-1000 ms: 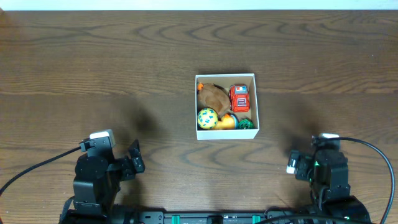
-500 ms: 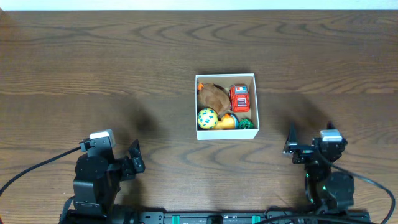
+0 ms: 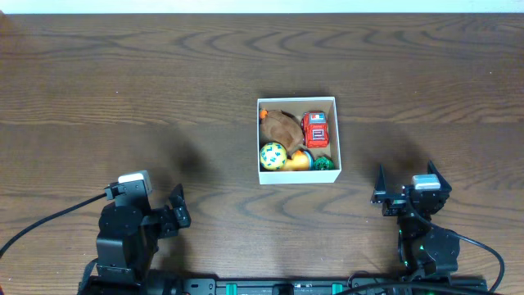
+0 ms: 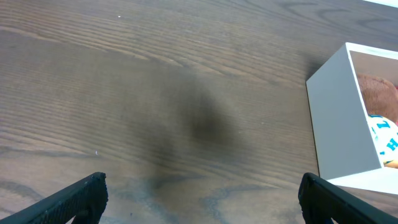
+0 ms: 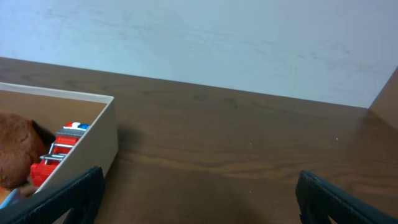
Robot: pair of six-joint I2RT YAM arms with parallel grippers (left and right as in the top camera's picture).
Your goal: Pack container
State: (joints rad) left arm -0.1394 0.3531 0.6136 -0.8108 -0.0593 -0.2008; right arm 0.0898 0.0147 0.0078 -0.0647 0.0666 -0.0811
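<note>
We found the box [image 3: 299,175] mid-table with toys [image 3: 315,129] inside. Both grippers, left [image 3: 178,206] and right [image 3: 406,184], gaped empty, well apart from it. We judged it light, crushable cardboard, best pinched gently over one wall.

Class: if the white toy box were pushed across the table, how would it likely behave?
The box probably slides rather than tips: low walls, wide base. It looks like thin cardboard, so a wall may flex under a push. The toys look tightly packed, so they likely won't shift much.
</note>
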